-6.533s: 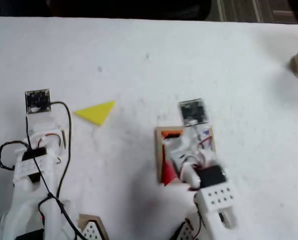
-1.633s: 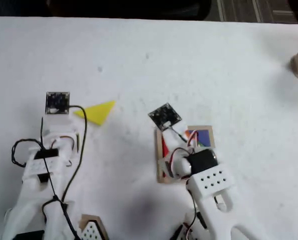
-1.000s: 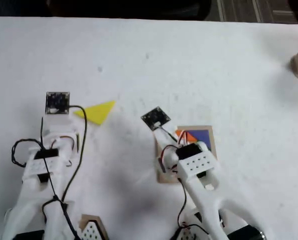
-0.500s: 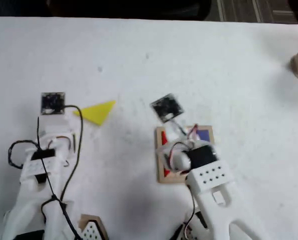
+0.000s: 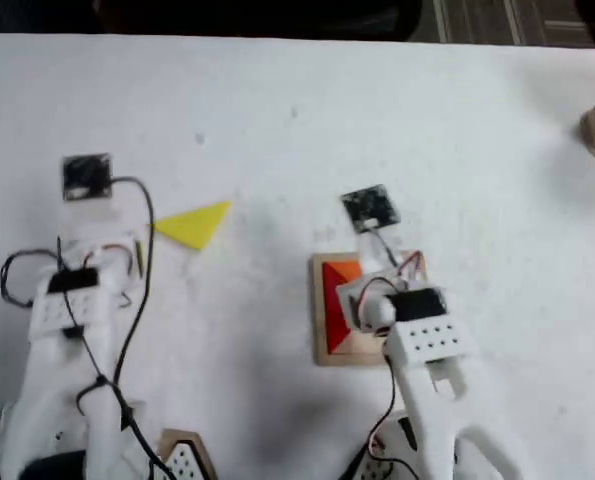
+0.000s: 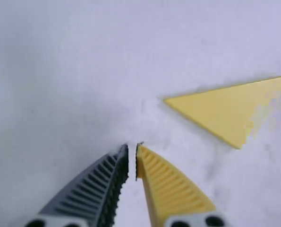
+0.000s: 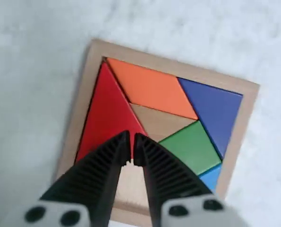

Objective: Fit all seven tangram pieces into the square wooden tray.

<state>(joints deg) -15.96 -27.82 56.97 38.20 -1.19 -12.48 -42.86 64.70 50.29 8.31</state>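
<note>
Jaws pressed together on both arms: left gripper (image 6: 132, 147) near yellow triangle (image 5: 192, 224), right gripper (image 7: 131, 142) above tray (image 5: 317, 310), triangle at tray's ten o'clock.

From above, my right arm (image 5: 422, 345) covered most of the wooden tray (image 5: 318, 310), so I couldn't count its pieces. On the right wrist camera, my right pincer (image 7: 132, 142) hid the tray's near part.

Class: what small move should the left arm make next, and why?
Probably open the left gripper and ease it toward the yellow triangle: its jaws are shut, and the triangle lies on the table apart from it, outside the wooden tray, where bare wood shows.
</note>
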